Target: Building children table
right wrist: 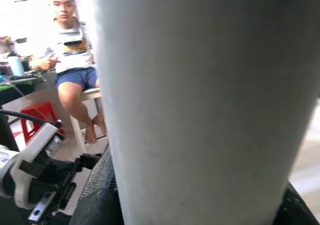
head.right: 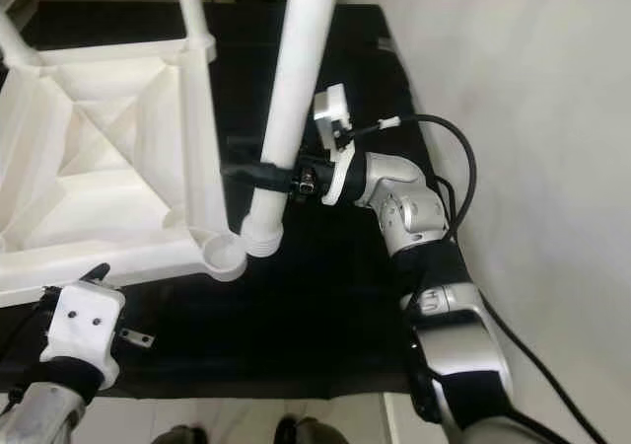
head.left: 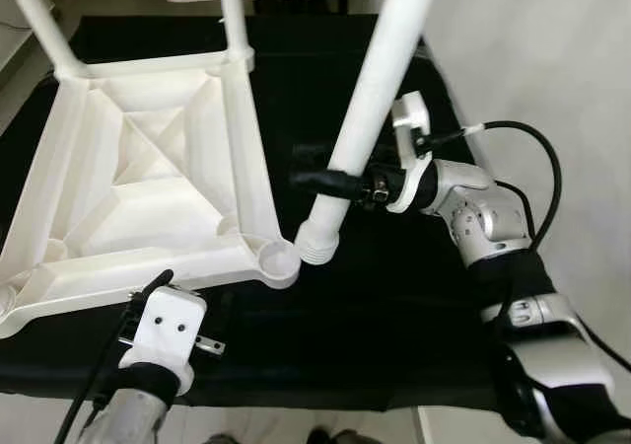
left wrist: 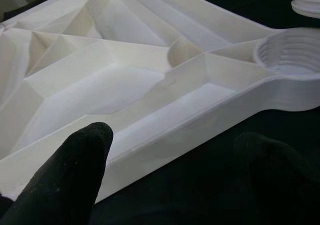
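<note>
A white plastic table top (head.left: pixel 128 168) lies upside down on a black cloth (head.left: pixel 394 316). Two white legs (head.left: pixel 232 15) stand in its far corners. My right gripper (head.left: pixel 325 181) is shut on a third white leg (head.left: pixel 370 109), holding it tilted. The leg's threaded end (head.left: pixel 319 242) hangs just beside the near-right corner socket (head.left: pixel 279 259), outside it. In the right wrist view this leg (right wrist: pixel 210 105) is very close. My left gripper (left wrist: pixel 177 140) is open at the table top's near rim (left wrist: pixel 200 120), its fingers (left wrist: pixel 85 160) apart on the cloth side.
A pale wall (head.left: pixel 552 59) runs along the right of the cloth. A person (right wrist: pixel 70 50) sits on a stool in the background of the right wrist view, with a red stool (right wrist: pixel 37 117) nearby. The cloth's front edge (head.left: pixel 296 405) is near someone's feet.
</note>
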Motion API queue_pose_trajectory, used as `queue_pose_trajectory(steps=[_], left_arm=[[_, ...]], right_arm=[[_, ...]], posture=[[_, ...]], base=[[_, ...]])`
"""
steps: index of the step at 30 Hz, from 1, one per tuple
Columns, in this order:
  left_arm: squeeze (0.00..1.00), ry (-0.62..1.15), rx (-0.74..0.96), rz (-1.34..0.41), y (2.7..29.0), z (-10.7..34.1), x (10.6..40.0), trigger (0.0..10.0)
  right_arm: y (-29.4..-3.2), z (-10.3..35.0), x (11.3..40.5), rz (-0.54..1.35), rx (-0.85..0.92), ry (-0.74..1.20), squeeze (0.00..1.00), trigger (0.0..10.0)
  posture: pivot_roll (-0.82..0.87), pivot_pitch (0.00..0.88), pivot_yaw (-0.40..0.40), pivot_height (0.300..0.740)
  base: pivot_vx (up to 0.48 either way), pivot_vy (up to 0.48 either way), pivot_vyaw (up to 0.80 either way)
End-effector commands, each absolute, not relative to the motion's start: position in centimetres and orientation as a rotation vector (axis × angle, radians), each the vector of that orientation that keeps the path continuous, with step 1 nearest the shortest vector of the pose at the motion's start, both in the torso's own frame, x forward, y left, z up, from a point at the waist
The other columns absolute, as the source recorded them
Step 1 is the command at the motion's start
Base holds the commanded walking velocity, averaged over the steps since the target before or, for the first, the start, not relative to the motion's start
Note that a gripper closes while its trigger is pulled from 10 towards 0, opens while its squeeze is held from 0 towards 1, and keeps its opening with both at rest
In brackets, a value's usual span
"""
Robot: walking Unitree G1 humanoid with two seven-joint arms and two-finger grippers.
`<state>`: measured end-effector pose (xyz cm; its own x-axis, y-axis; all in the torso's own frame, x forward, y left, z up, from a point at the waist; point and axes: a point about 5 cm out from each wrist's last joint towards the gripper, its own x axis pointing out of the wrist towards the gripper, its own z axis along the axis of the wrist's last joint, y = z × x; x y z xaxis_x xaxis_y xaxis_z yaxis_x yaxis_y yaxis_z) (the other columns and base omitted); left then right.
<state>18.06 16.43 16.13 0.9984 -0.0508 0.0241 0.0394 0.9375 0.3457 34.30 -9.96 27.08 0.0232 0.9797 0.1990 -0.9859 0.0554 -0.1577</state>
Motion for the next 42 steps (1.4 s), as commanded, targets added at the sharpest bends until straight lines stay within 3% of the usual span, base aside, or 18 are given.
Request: queue_pose_trajectory(steps=[1, 13, 23, 30, 42], left_arm=[[0.0, -0.031, 0.371, -0.048, 16.4, 16.1, 17.8, 10.0], [0.0, -0.034, 0.398, -0.066, 16.1, 16.0, 17.7, 10.0], [0.0, 0.014, 0.385, -0.144, 15.1, 15.5, 15.8, 10.0], [0.0, 0.0, 0.304, -0.149, 14.7, 15.6, 15.5, 10.0], [0.0, -0.028, 0.297, -0.196, 14.0, 16.1, 15.0, 10.0]], right_arm=[[-9.4, 26.9, 33.7, 1.565, 0.01, -0.29, 0.0, 10.0], [-7.9, 25.4, 32.1, 1.61, -0.042, -0.253, 0.0, 10.0], [-7.1, 24.8, 31.8, 1.592, -0.091, -0.245, 0.0, 10.0], [-6.0, 24.9, 32.7, 1.565, -0.063, -0.245, 0.0, 10.0], [-6.6, 25.6, 34.6, 1.587, -0.005, -0.192, 0.0, 10.0]], posture=[[-0.02, 0.217, -0.097, 0.74], [-0.02, 0.206, -0.092, 0.74], [-0.02, 0.2, -0.09, 0.74], [-0.01, 0.212, -0.104, 0.74], [0.01, 0.261, -0.123, 0.74]], base=[[0.0, 0.0, 0.0], [0.0, 0.0, 0.0], [0.0, 0.0, 0.0], [0.0, 0.0, 0.0], [0.0, 0.0, 0.0]])
